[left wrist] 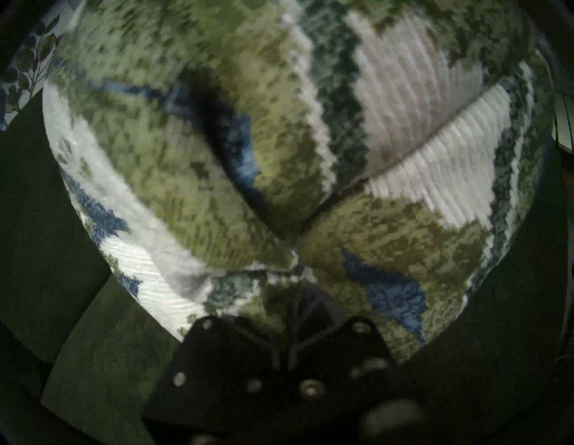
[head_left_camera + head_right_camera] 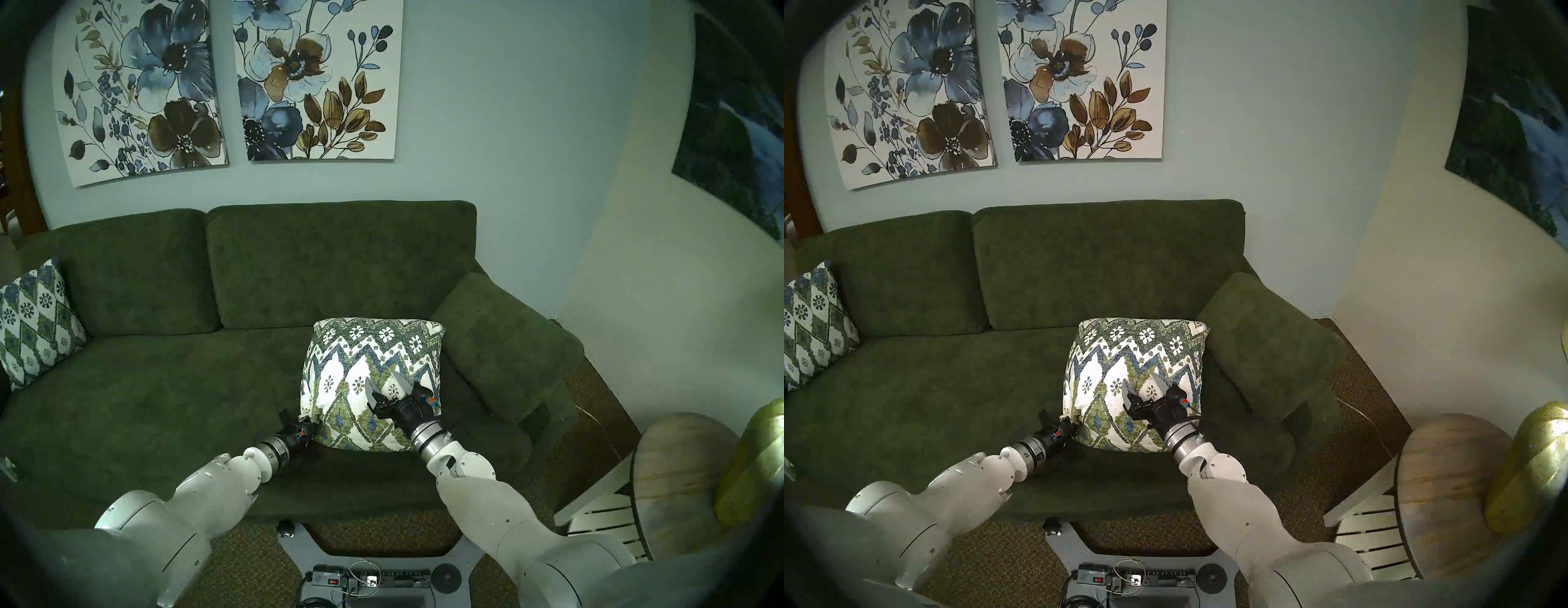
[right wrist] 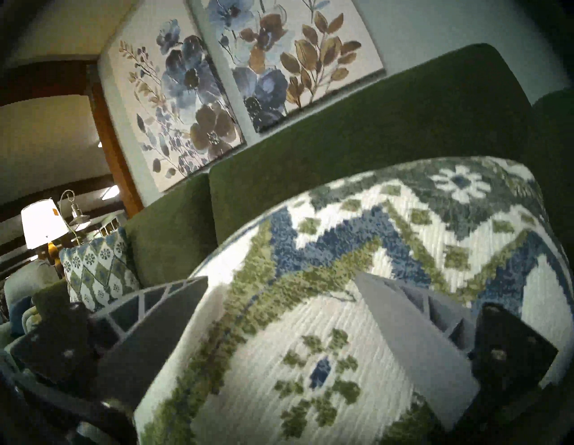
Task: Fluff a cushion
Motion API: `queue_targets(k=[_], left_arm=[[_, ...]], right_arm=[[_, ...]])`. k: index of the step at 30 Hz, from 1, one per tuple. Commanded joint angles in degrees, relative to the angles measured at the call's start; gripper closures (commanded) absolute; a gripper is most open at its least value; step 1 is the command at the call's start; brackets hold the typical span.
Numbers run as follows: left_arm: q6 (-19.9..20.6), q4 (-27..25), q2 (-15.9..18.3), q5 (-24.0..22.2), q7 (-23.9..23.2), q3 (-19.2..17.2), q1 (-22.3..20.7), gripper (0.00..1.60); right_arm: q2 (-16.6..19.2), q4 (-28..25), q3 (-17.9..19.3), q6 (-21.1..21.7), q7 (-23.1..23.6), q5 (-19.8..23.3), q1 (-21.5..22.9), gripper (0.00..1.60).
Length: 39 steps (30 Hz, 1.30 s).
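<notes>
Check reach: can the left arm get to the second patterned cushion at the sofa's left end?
Probably not as things stand. The left end effector is shut on the cushion's near corner. The second cushion lies far left, with bare sofa between.

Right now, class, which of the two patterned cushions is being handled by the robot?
The cushion by the sofa's right armrest: the left gripper pinches its corner, and the right gripper is open over its face. The twin leans untouched at far left.

The cushion [image 2: 373,373] at frame centre is coarse woven cloth, nubby and matt; the sofa [image 2: 148,382] beneath is soft matt fabric, the lower-right side table [image 2: 674,475] grained wood.
</notes>
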Motion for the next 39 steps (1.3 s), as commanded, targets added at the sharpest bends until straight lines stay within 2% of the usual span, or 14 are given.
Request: queue_targets(k=[1,2,12,20,27,33,36,39], left_arm=[[-1.06,1.66,2.32,-0.15,-0.61,0.14,4.71,0.08],[-1.51,1.63,2.50,-0.14,-0.60,0.18,4.92,0.00],[-6.87,-0.66,3.89,-0.15,-0.13,0.28,4.98,0.00],[-11.26,-5.45,3.77,0.09,0.47,0.34,2.89,0.00],[-13.37,-9.01,3.50,1.18,0.52,1.32,2.69,0.00],[-13.41,-9.77,6.24,1.79,0.98,0.99,2.93,0.00],[-12.92,-9.14,9.73,2.20,1.63,0.32,3.82,0.00],[-12.74,-8.76,11.26,2.39,1.91,-0.02,4.28,0.00]], right_arm=[[-1.23,5.82,-1.35,1.87,-2.34,-0.97,-0.66,0.00],[-1.24,6.35,-1.47,1.85,-2.53,-0.99,-0.65,0.00],[-1.64,9.96,-2.61,0.73,-4.28,-1.48,-0.12,0.00],[-1.46,11.06,-3.34,-1.02,-4.70,-1.52,-0.05,0.00],[-1.61,12.04,-3.75,-2.37,-5.38,-1.50,0.36,0.00],[-1.83,12.51,-3.72,-3.19,-6.03,-1.41,0.80,0.00],[-1.92,13.00,-3.78,-3.83,-6.50,-1.38,1.07,0.00],[-1.89,13.25,-3.95,-4.02,-6.60,-1.40,1.28,0.00]])
